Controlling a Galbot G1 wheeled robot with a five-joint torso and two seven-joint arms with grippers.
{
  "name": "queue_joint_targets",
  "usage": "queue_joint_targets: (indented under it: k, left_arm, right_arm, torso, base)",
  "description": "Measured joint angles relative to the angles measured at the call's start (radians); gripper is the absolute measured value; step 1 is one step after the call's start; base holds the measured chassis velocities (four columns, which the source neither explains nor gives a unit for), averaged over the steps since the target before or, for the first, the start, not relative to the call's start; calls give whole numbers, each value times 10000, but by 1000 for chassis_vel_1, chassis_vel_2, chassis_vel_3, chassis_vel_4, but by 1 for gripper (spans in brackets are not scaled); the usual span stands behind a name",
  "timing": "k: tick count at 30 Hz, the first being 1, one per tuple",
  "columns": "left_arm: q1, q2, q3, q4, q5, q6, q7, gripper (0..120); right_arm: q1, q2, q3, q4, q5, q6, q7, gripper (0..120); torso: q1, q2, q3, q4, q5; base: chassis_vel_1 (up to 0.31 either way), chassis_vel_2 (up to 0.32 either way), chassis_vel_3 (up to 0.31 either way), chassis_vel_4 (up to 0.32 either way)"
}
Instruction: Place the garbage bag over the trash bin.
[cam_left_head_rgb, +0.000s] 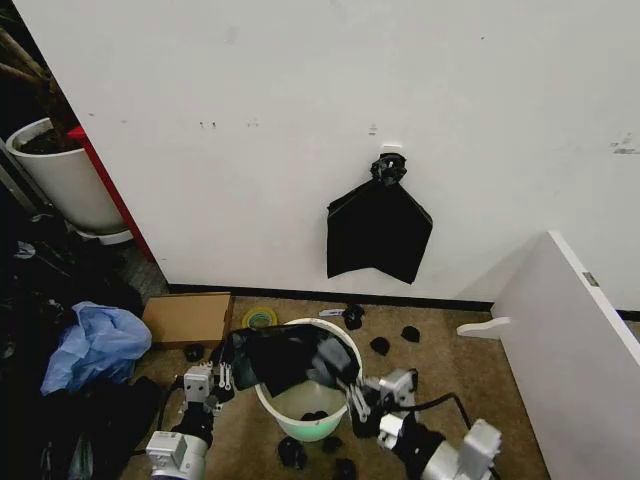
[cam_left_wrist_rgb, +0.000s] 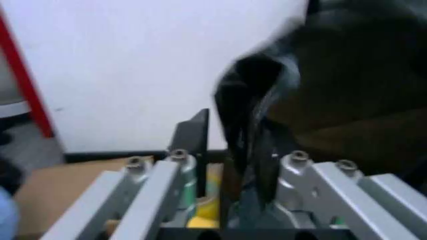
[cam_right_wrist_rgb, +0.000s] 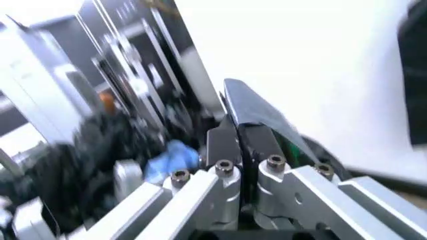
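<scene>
The right gripper holds the garbage bag (cam_left_head_rgb: 285, 357) above the trash bin (cam_left_head_rgb: 309, 408), which stands on the floor before a white wall (cam_left_head_rgb: 300, 120). The left gripper (cam_left_head_rgb: 228, 372) is open at the bag's left edge; its wrist view shows a fold of black film between the fingers (cam_left_wrist_rgb: 193, 132). The right gripper (cam_left_head_rgb: 352, 392), closed on the bag's right edge, sits at the bin's right rim. The glossy sack spans the gap between them, covering the bin's upper left opening.
</scene>
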Motion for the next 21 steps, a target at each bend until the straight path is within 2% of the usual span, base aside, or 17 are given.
queue_joint_targets:
  k: [1, 4, 7, 11, 13, 16, 19, 20, 21]
  left_arm:
    - [0, 0, 0, 0, 0, 0, 0, 31]
    - [0, 9, -79, -3, -252, -334, 984, 45]
    - [-58, 6, -180, -26, -523, -258, 1493, 56]
    - [-229, -49, -286, -47, -1539, 484, 1729, 68]
    - [-385, -149, -349, -55, -2358, 878, 1793, 79]
    - [-454, -259, -400, -41, -2533, 653, 2007, 88]
    - [-485, -483, -786, 19, -1927, -129, 2490, 98]
    - [-498, -566, -1182, 48, -1474, -527, 2774, 100]
    - [-498, -566, -1182, 48, -1474, -527, 2774, 100]
  right_arm:
    - [0, 0, 0, 0, 0, 0, 0, 0]
    - [176, 264, 22, -251, 28, 287, -300, 0]
    - [332, 558, -17, -485, 29, 385, -308, 0]
    - [562, 863, -4, -771, 54, 484, -325, 0]
    - [704, 1032, 71, -914, 118, 536, -319, 0]
    - [837, 1158, 152, -1064, 142, 580, -291, 0]
    - [1021, 1358, 206, -1312, 167, 635, -174, 0]
    - [1076, 1431, 216, -1394, 167, 662, -151, 0]
    - [1076, 1431, 216, -1394, 167, 662, -151, 0]
  torso:
    - [0, 0, 0, 0, 0]
    - [0, 0, 0, -1, 1]
    - [0, 0, 0, -1, 2]
    - [0, 0, 0, -1, 0]
    - [0, 0, 0, -1, 1]
    - [0, 0, 0, -1, 0]
    - [0, 0, 0, -1, 0]
    - [0, 0, 0, 0, 1]
    - [0, 0, 0, 0, 1]
  base:
    - [0, 0, 0, 0]
    - [0, 0, 0, 0]
    - [0, 0, 0, 0]
    - [0, 0, 0, 0]
    - [0, 0, 0, 0]
    - [0, 0, 0, 0]
    - [0, 0, 0, 0]
    - [0, 0, 0, 0]
    - [0, 0, 0, 0]
